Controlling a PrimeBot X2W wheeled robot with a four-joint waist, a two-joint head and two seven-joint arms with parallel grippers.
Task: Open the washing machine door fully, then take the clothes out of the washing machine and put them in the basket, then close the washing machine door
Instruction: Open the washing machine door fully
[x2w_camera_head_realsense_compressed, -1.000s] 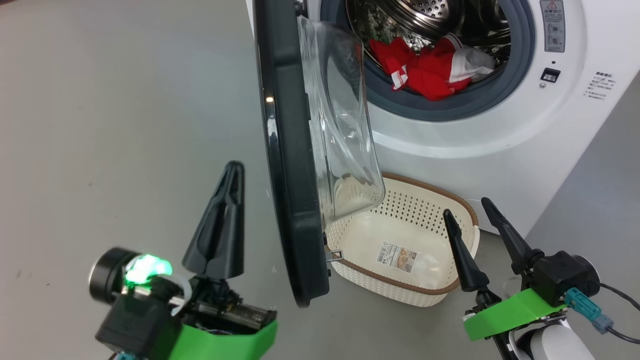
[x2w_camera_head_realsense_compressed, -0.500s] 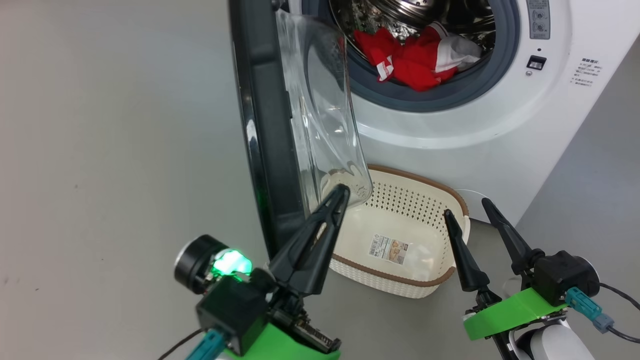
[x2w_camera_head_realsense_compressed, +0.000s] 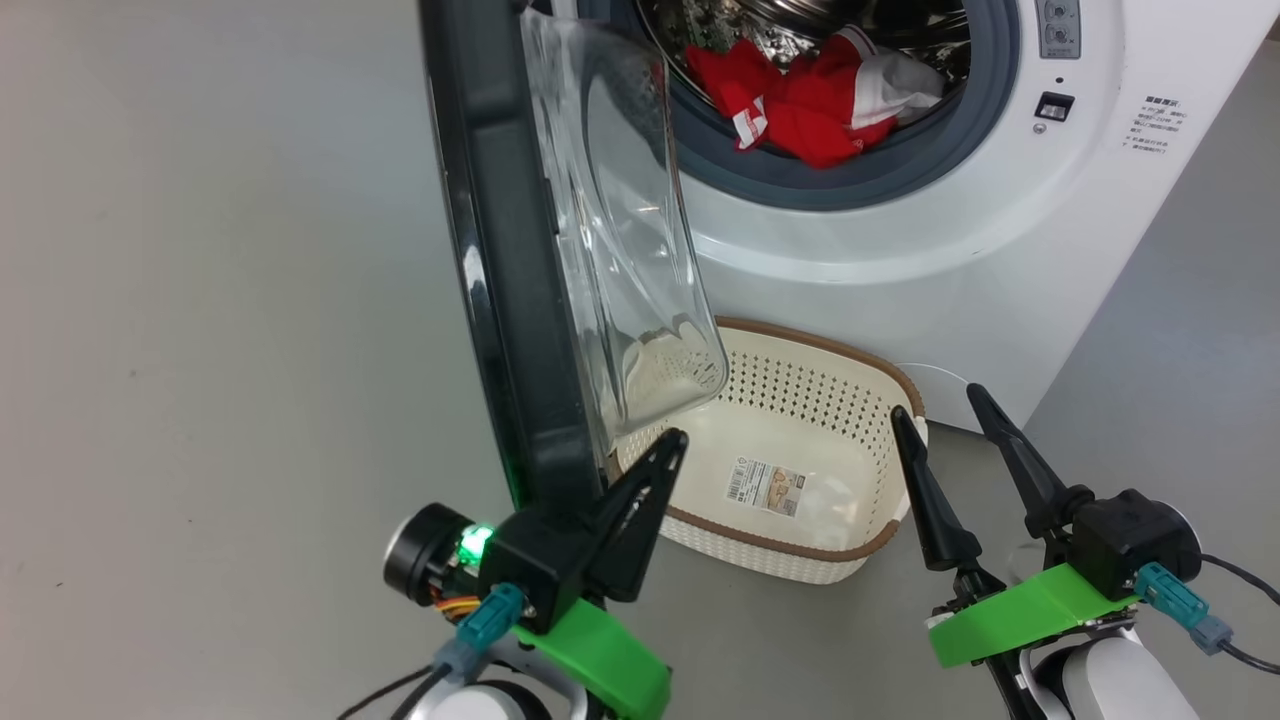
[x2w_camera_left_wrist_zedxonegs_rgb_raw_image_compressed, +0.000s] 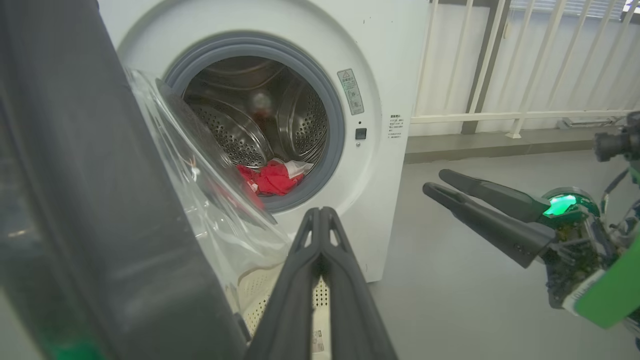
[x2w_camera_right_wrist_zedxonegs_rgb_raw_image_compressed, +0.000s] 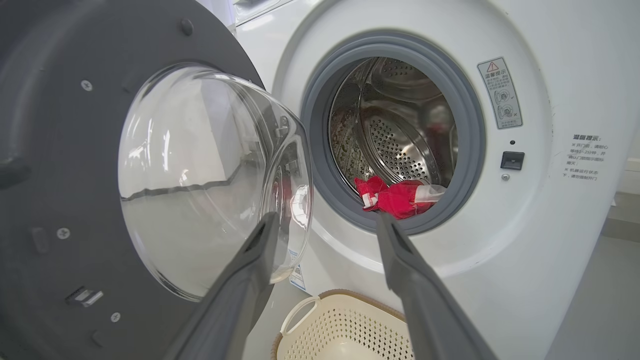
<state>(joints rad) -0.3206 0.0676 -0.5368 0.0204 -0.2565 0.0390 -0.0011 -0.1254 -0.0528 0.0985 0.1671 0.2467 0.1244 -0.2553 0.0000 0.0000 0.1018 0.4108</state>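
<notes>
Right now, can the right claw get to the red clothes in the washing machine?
Probably yes: the open right claw faces the red clothes, and the washing machine door stands aside.

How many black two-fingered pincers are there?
2: the left pincer, shut, by the black-rimmed round glass door; the right pincer, open, beside the cream perforated plastic basket.

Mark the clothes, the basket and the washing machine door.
clothes (x2w_camera_head_realsense_compressed: 818, 120), head view, red fabric in drum mouth.
basket (x2w_camera_head_realsense_compressed: 800, 385), head view, perforated far wall.
washing machine door (x2w_camera_head_realsense_compressed: 500, 250), head view, black rim.
</notes>
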